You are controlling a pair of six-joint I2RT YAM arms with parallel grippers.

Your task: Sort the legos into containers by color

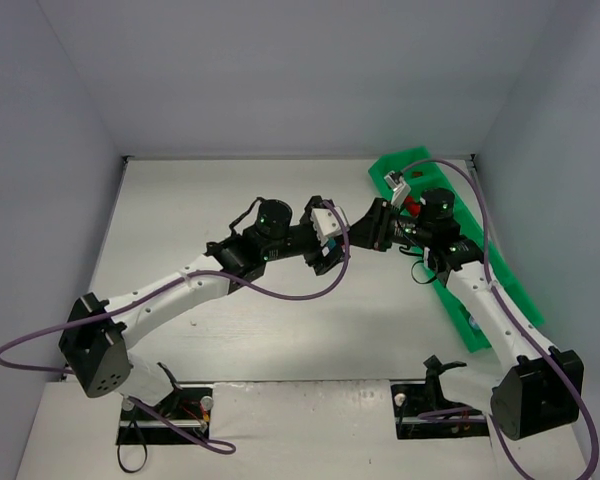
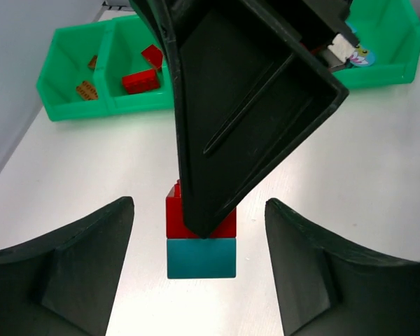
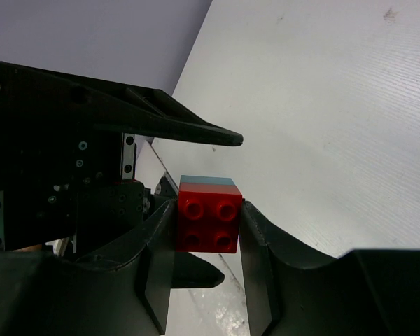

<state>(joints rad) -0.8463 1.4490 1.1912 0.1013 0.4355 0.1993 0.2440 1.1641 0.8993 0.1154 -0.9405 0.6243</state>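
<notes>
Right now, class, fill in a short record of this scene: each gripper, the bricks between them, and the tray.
right gripper: shut on red brick
red brick: stacked on teal brick, studs towards the right wrist camera
left gripper: open, fingers on either side of the pair, apart from it
tray: green, divided into compartments
tray contents seen: red bricks in one compartment, brown bricks in the end one beside it
</notes>
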